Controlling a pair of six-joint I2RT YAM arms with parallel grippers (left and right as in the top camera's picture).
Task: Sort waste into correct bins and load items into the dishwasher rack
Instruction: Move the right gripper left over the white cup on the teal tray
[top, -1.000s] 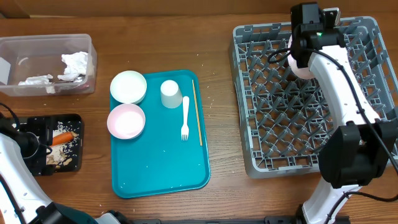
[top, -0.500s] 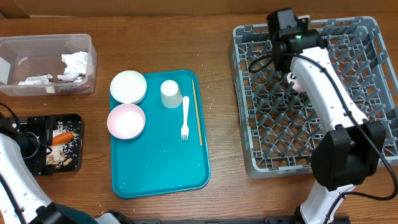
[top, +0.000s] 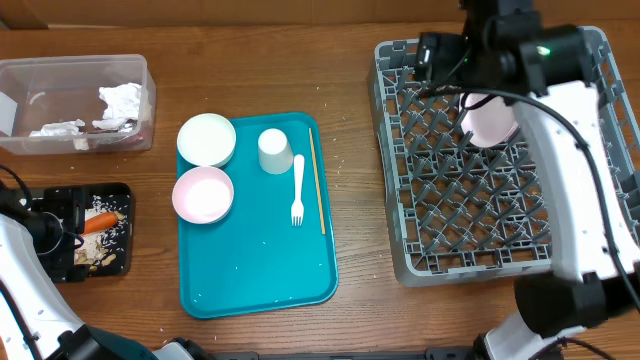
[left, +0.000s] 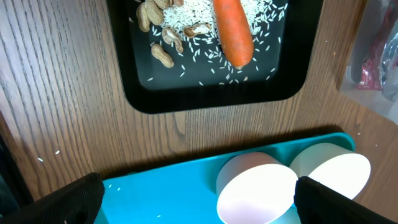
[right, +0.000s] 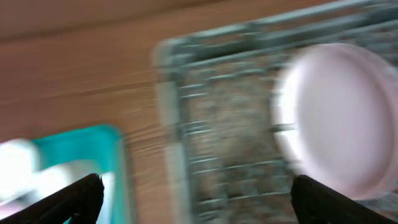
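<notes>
Your right gripper (right: 196, 190), spread wide and empty, hovers by the pink bowl (top: 490, 120), tilted so the dishwasher rack (top: 388, 170) tines hold it.

wooden table (top: 300, 60) under tray (top: 260, 275), rack (top: 384, 130), bins (top: 75, 61)

**No legible text in any view**

The teal tray (top: 258, 270) at centre, the grey dishwasher rack (top: 383, 120) at three o'clock, and the clear bin (top: 75, 62) and black bin (top: 127, 200) at nine o'clock show no readable lettering. The right wrist view is blurred.
</notes>
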